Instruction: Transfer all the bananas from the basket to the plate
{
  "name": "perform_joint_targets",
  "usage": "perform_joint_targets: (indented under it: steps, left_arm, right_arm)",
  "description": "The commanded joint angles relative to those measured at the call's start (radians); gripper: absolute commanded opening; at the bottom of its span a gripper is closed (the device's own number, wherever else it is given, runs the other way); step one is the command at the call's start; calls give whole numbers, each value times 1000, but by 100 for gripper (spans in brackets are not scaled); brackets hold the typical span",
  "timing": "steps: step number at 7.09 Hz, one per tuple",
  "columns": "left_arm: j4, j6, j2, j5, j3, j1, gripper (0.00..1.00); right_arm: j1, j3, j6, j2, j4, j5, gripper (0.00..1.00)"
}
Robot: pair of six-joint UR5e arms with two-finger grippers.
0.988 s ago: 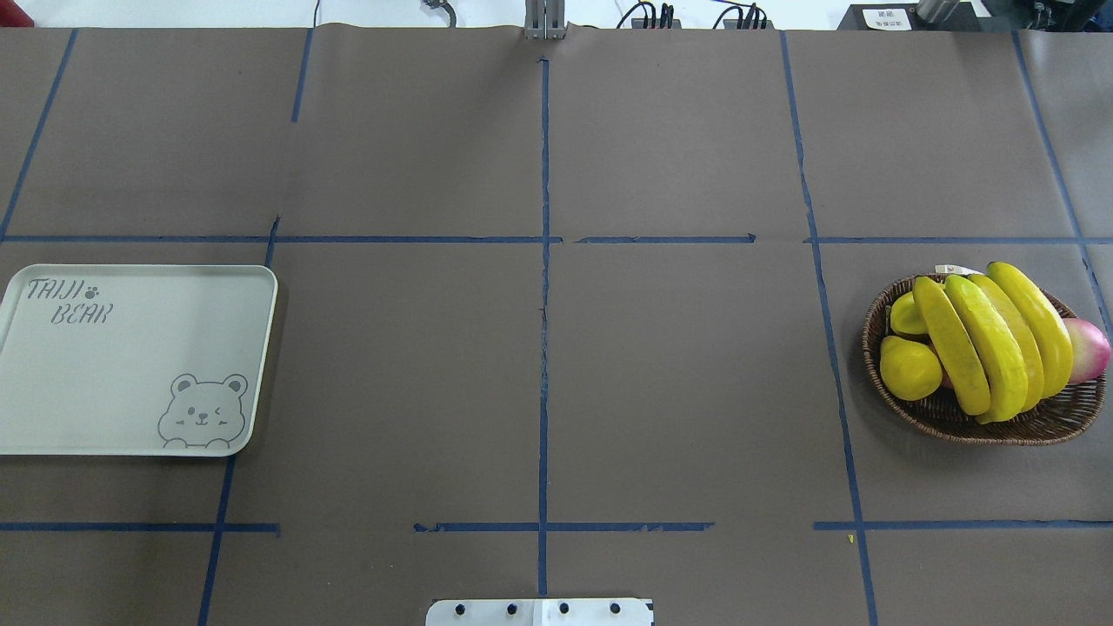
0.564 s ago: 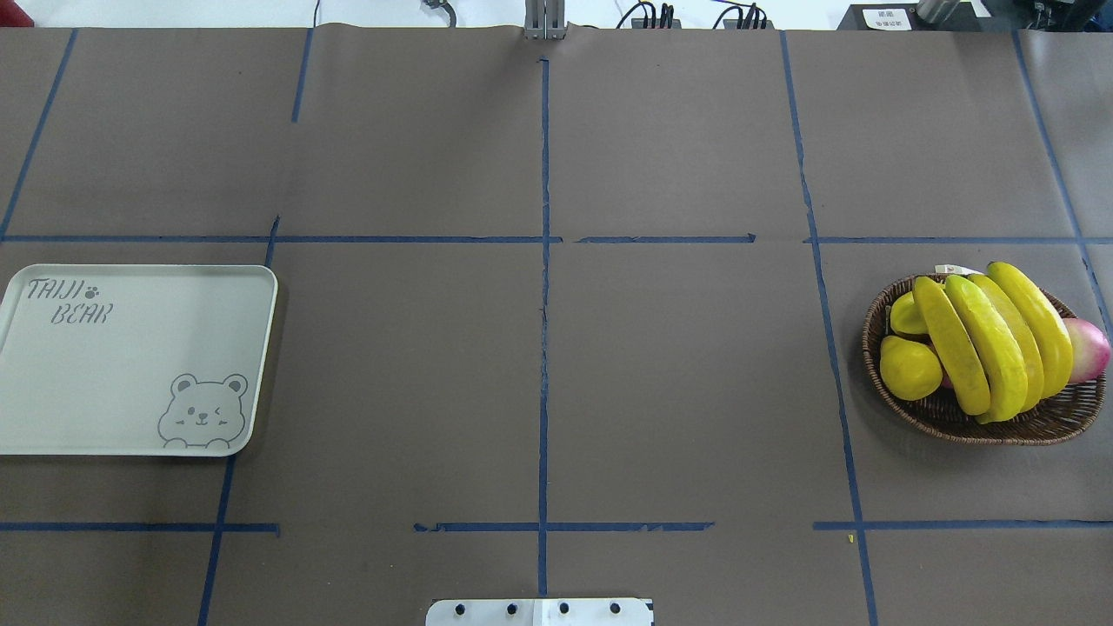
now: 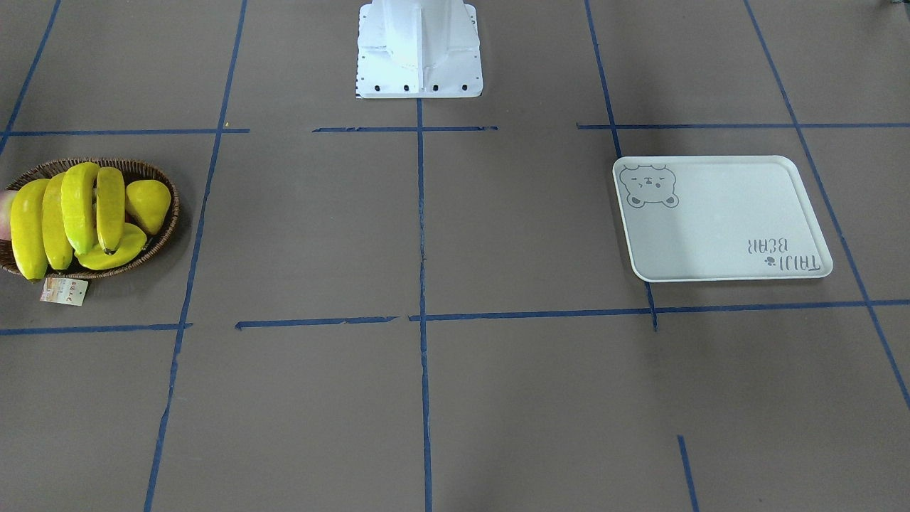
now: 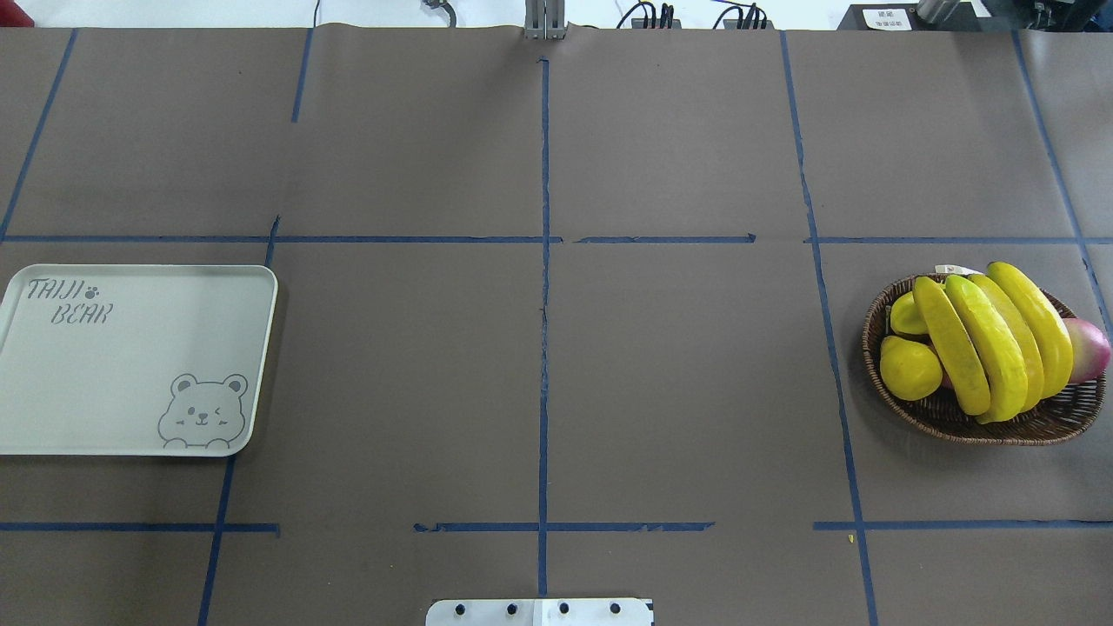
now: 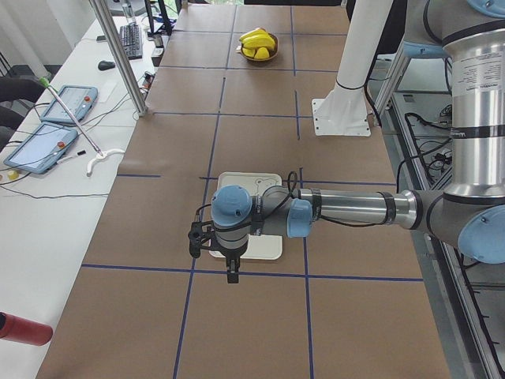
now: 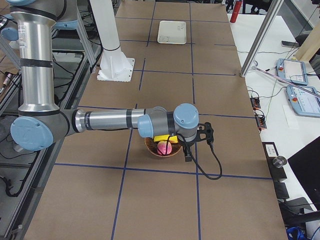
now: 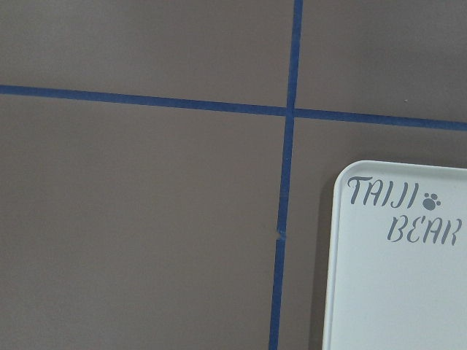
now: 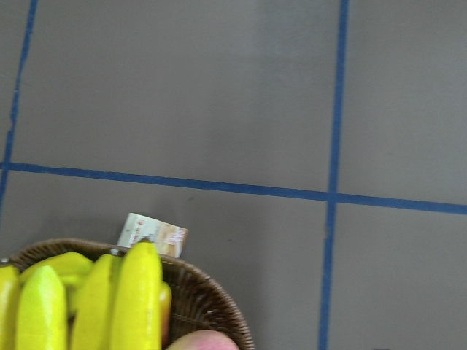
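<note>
The bananas lay piled in the basket, well apart from the plate. The left gripper hung by the plate's edge and the right gripper hung beside the basket. I couldn't tell if either was open or closed.

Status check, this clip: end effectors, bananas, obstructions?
Left end effector near plate, right end effector near basket; states unclear. Bananas all in basket, none plated. Pear beside them.

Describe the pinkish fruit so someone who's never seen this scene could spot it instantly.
In the overhead view, find the dark wicker basket at the far right. Past the row of yellow bananas, against its right rim, sits a round fruit. It alone is pink-red; its neighbours are yellow.
</note>
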Motion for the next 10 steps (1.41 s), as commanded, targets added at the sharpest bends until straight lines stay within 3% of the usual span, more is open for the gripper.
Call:
perform_joint_targets:
  steps: [1, 4, 8, 10]
  left_arm:
    - [2, 0, 2, -2, -11, 0, 100]
    - [2, 0, 4, -20, -13, 0, 100]
    - [0, 0, 4, -49, -5, 0, 100]
    - [0, 0, 4, -49, -6, 0, 100]
  right_arm:
    - [-228, 223, 293, -18, -3, -88, 99]
    - [-505, 340, 513, -8, -3, -376, 99]
    - [-689, 373, 530, -24, -18, -537, 77]
    - [-758, 374, 526, -44, -24, -611, 72]
